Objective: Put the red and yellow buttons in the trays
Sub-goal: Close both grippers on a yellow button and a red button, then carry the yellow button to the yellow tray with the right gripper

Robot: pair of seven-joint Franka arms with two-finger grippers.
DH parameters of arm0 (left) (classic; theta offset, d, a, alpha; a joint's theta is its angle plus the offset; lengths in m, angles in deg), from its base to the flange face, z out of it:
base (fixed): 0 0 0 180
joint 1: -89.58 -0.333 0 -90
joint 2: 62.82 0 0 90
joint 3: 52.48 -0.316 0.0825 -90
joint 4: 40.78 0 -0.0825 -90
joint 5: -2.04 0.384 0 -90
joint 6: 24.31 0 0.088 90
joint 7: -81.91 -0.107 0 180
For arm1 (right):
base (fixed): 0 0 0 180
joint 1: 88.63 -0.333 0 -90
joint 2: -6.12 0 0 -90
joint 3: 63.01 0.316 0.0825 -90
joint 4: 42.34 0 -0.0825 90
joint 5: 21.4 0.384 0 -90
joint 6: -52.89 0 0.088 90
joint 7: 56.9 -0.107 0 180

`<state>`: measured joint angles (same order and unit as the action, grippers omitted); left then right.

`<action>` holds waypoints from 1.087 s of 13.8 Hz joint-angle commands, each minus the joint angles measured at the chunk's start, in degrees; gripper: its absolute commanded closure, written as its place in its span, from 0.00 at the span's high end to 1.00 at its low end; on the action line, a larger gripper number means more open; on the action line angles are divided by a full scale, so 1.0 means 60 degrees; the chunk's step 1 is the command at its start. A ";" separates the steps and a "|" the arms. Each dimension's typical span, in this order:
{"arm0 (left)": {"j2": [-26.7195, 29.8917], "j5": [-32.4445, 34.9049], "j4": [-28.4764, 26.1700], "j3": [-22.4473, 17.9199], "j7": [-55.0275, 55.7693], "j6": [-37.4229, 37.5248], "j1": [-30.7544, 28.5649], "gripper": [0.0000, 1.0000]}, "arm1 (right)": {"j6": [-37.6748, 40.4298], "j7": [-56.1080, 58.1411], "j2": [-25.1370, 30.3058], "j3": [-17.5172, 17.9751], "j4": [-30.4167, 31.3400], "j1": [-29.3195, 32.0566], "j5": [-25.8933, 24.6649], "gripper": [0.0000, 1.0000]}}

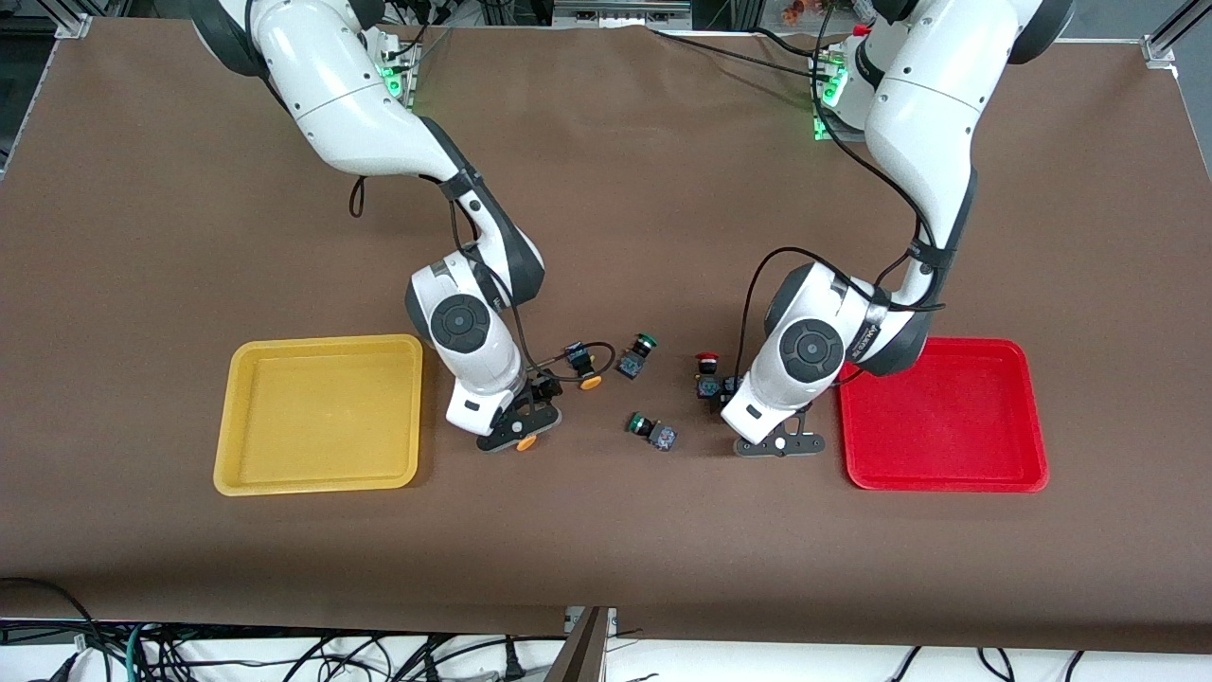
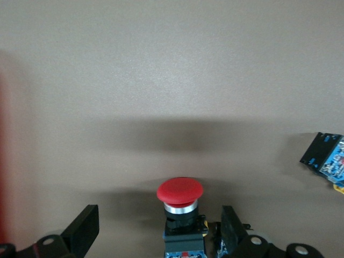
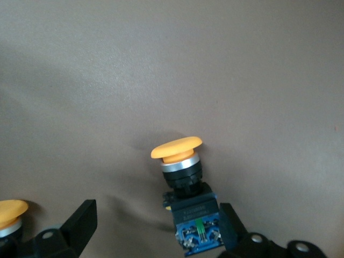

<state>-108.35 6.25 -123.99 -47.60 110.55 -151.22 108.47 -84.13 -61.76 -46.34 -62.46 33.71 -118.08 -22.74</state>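
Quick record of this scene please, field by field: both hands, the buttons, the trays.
left hand: open, fingers either side of a red button, beside the red tray
right hand: open, fingers either side of a yellow button
second yellow button: lying by the right hand, on the side away from the yellow tray
green buttons: two, between the arms; the other is nearer the front camera
buttons in trays: none yet
second red button: not seen

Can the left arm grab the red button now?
Probably yes. The left gripper is open and low, and the red button sits between its fingers with another button's block right beside it.
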 commanded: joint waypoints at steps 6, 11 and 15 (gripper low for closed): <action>0.0117 0.0163 -0.0837 0.0080 0.0047 -0.0146 -0.0027 1.00 | -0.0176 0.1147 -0.0383 -0.0018 -0.0400 0.0089 -0.0391 1.00; 0.0175 0.0061 -0.1277 0.0109 0.0061 -0.0645 -0.0042 1.00 | -0.0074 0.1161 -0.0295 -0.0018 -0.0400 0.0162 -0.0362 0.85; 0.0555 0.0017 -0.1174 0.0139 0.0032 -0.0513 -0.0101 1.00 | -0.0074 0.1176 -0.0280 -0.0033 -0.0400 0.0177 -0.0406 0.25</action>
<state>-107.74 6.24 -129.27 -47.09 110.57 -154.55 108.18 -84.92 -55.71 -47.37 -63.10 32.61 -117.51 -24.45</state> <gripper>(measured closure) 0.000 0.374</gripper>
